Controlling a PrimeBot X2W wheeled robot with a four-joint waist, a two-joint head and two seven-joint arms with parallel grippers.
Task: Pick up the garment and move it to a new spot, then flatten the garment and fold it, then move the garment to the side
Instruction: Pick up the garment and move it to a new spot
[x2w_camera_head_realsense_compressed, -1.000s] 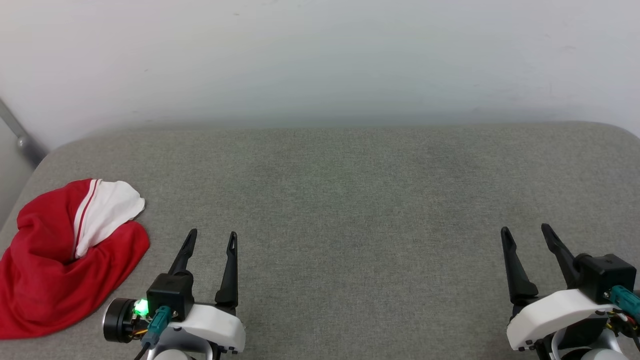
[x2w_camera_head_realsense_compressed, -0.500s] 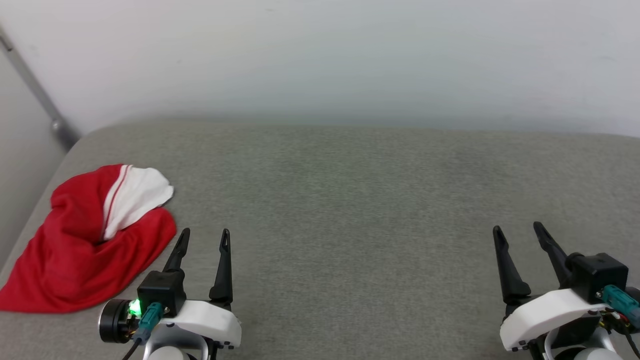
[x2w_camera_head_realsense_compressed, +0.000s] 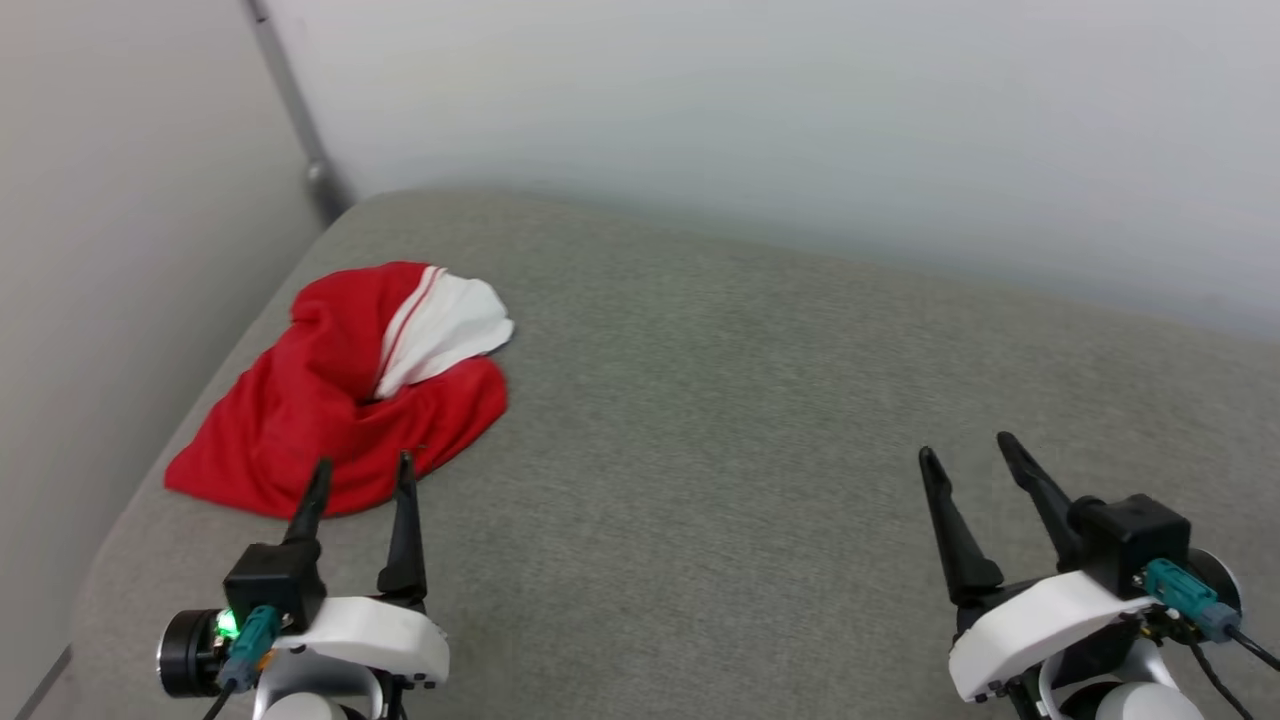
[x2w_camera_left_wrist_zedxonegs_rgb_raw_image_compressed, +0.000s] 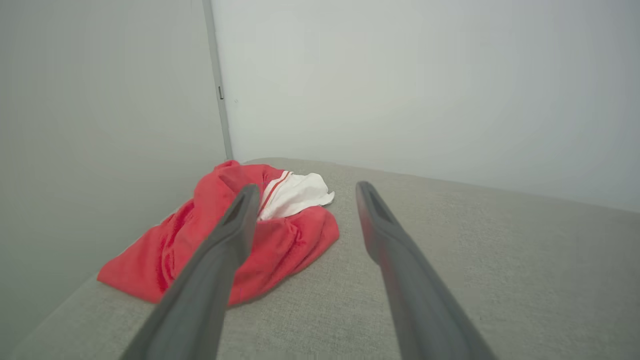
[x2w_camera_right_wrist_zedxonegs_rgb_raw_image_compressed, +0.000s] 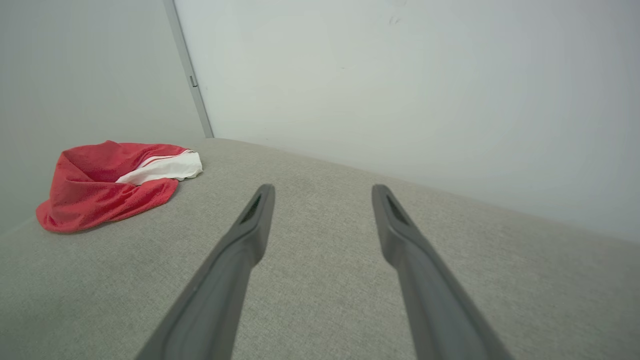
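Our head view has swung to the left since a second ago, so the garment (x2w_camera_head_realsense_compressed: 300, 430) now sits further in from that view's left edge; the cloth itself lies bunched just as it did. Our left pincer (x2w_camera_head_realsense_compressed: 363, 462) stood to the right of the heap then, and its tips now line up with the near hem.

We count one garment, a red heap with one white sleeve (x2w_camera_head_realsense_compressed: 445, 325) showing and a thin red-and-white striped band along the sleeve's seam. It lies crumpled at the far left corner of the grey fabric-covered table (x2w_camera_head_realsense_compressed: 700, 450), close to where two pale walls meet at one metal strip (x2w_camera_head_realsense_compressed: 300, 110).

We count two pincers, each with two long dark fingers. The left one is spread wide with nothing between its fingers; in its wrist view the garment (x2w_camera_left_wrist_zedxonegs_rgb_raw_image_compressed: 300, 240) lies just ahead of the left pincer (x2w_camera_left_wrist_zedxonegs_rgb_raw_image_compressed: 306, 190). Whether its tips touch the cloth we cannot tell.

Our right pincer (x2w_camera_head_realsense_compressed: 967, 447) is also spread wide and holds nothing, over bare table well apart from the garment. Its wrist view shows the right pincer (x2w_camera_right_wrist_zedxonegs_rgb_raw_image_compressed: 322, 189) with the garment (x2w_camera_right_wrist_zedxonegs_rgb_raw_image_compressed: 100, 195) far off to that view's left.
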